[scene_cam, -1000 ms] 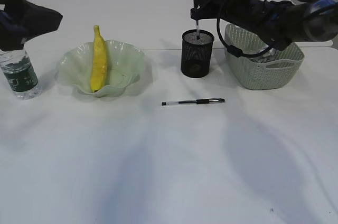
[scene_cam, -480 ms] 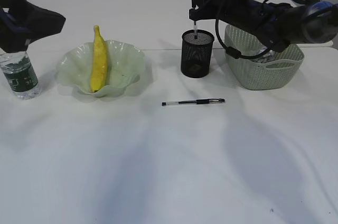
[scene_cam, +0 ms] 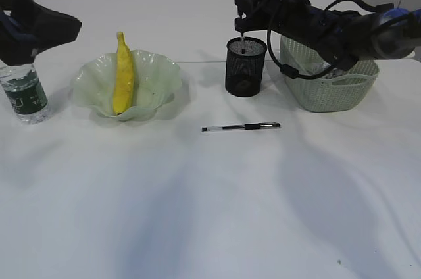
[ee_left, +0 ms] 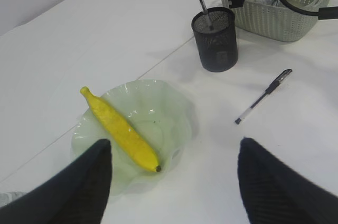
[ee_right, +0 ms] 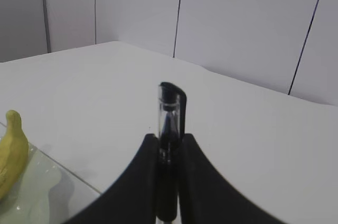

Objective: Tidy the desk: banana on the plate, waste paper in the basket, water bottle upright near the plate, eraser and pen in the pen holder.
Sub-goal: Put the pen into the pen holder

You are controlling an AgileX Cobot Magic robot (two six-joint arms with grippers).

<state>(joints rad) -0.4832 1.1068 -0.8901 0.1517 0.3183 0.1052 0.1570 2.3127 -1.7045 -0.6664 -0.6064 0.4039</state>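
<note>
Right gripper [scene_cam: 241, 16] has lowered, clamped on a pen [scene_cam: 242, 9], tip entering the holder [scene_cam: 245, 66]. Left gripper [ee_left: 174, 182] open, idle. Off-centre drop could snag the rim.

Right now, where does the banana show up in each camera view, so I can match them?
Exterior view: banana left of centre, lying in the plate.
Left wrist view: banana lower left, diagonal in the plate.
Right wrist view: only its end at the left edge.
Shared landmark: the plate under it.
</note>
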